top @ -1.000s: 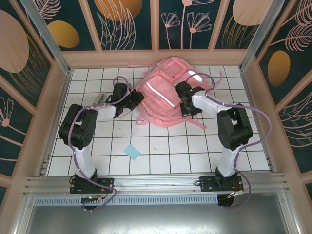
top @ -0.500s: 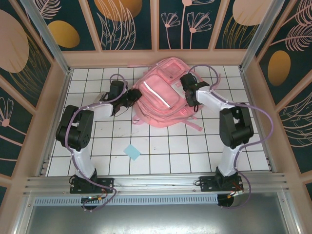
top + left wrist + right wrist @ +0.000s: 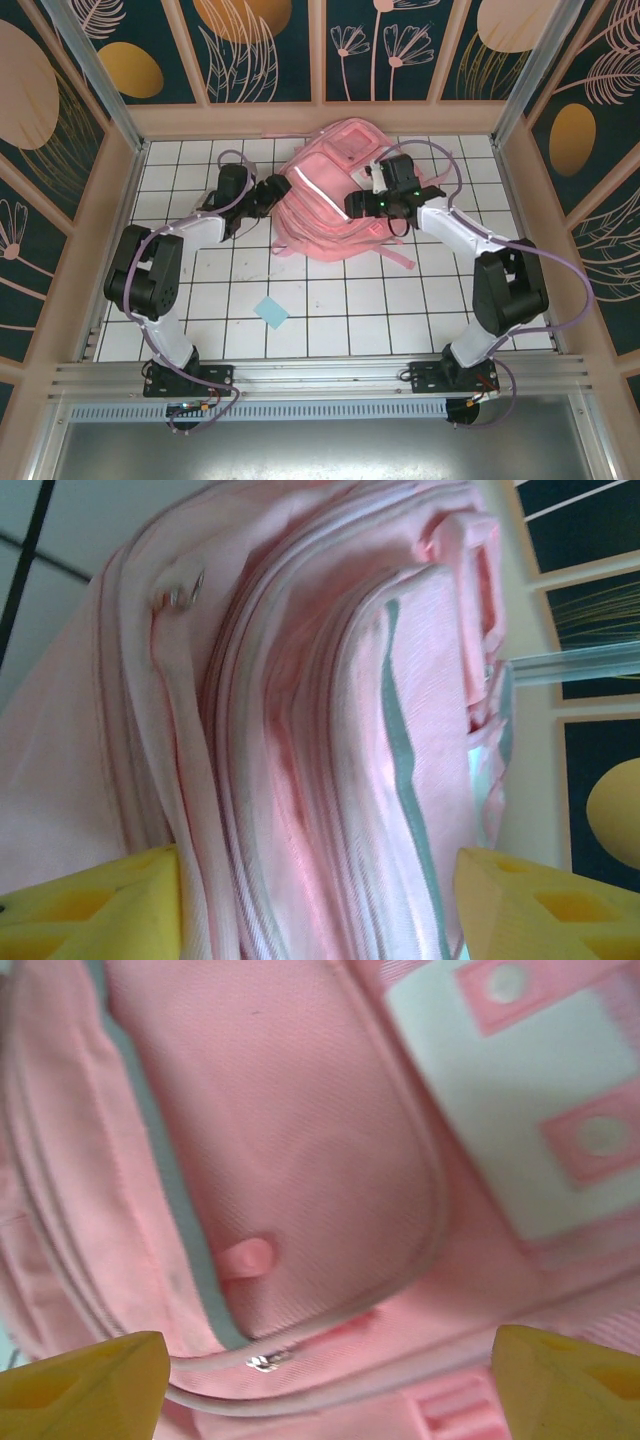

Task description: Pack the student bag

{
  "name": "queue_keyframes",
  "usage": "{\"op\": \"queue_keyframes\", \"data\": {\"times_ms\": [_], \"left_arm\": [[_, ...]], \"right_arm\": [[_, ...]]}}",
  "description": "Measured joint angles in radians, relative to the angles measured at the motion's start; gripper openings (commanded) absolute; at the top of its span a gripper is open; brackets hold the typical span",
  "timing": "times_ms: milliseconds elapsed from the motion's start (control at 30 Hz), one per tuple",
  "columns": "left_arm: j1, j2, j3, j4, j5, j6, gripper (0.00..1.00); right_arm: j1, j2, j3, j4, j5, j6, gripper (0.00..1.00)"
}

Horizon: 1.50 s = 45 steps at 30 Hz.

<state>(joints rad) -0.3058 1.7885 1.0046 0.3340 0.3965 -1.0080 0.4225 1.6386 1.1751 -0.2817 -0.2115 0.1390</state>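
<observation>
My right gripper has swung over the large pink fabric backpack at upper centre, fingers apart above a small metal zip pull. My left gripper, also spread, has nosed onto its left edge. I judge unzipping comes next.

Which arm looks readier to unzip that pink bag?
Probably right: the right gripper, open, hangs over the student bag, a zip pull between its fingers. The left gripper straddles the bag's side.

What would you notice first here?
The big pink student bag lies at the back of the white tiled table. The left hand is at its left edge and the right hand is over its front, both open. A small blue square lies alone nearer the front.
</observation>
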Motion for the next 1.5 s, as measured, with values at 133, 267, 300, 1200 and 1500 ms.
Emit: {"op": "queue_keyframes", "data": {"times_ms": [133, 267, 300, 1200, 1500], "left_arm": [[0.0, 0.018, -0.047, 0.054, 0.026, -0.025, 0.67], [0.0, 0.042, -0.055, 0.082, 0.041, -0.034, 0.67], [0.0, 0.043, -0.055, 0.085, 0.042, -0.034, 0.67], [-0.003, 0.07, -0.068, 0.156, 0.045, -0.073, 0.67], [-0.003, 0.081, -0.06, 0.16, 0.057, -0.079, 0.67]], "right_arm": [[0.0, 0.05, -0.03, 0.086, -0.087, 0.049, 0.85], [-0.002, 0.09, -0.033, 0.127, -0.123, 0.089, 0.85], [-0.003, 0.094, -0.036, 0.136, -0.129, 0.1, 0.85], [0.182, 0.082, -0.113, 0.185, -0.202, 0.193, 0.83], [0.156, -0.082, -0.127, 0.155, -0.173, 0.204, 0.84]]}}
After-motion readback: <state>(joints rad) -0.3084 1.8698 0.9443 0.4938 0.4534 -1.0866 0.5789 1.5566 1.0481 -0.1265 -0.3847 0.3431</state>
